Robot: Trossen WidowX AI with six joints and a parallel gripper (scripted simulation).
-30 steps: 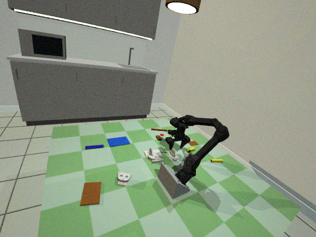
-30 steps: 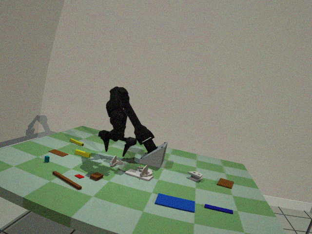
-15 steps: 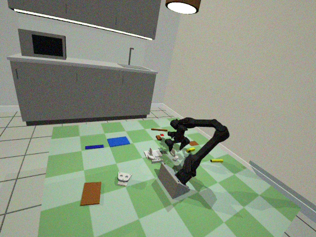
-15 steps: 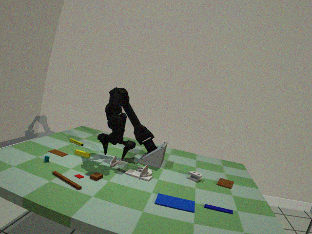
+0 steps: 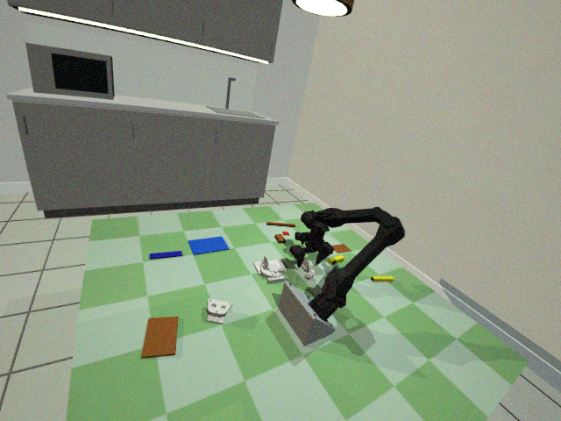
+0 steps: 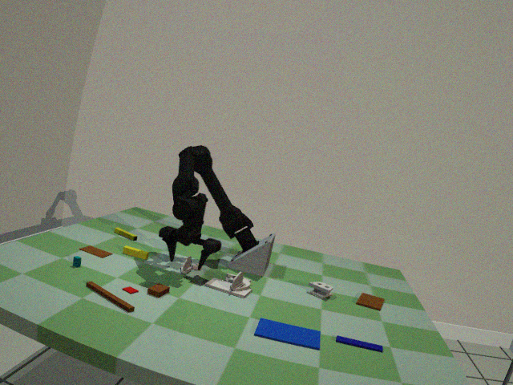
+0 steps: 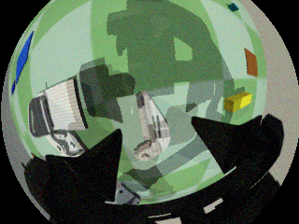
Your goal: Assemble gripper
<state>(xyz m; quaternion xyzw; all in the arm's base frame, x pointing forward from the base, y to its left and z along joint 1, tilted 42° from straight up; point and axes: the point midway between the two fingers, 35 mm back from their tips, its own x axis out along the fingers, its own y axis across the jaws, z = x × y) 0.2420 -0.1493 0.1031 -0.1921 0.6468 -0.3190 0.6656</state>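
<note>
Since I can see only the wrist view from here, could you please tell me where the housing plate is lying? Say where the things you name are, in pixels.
Observer: The housing plate (image 5: 219,308) (image 6: 321,286) is on the checkered surface, between the grey mount (image 5: 296,312) (image 6: 256,258) (image 7: 126,193) and a brown panel (image 5: 160,337) (image 6: 370,301), not in any slot or on the jaws.
Operator: Thank you. Is anything red nearby that my view misses?
Observer: Yes, a small red tile (image 5: 285,233) (image 6: 130,289), lying between a long brown stick (image 5: 280,224) (image 6: 109,296) and a brown block (image 5: 280,238) (image 6: 157,289).
</note>
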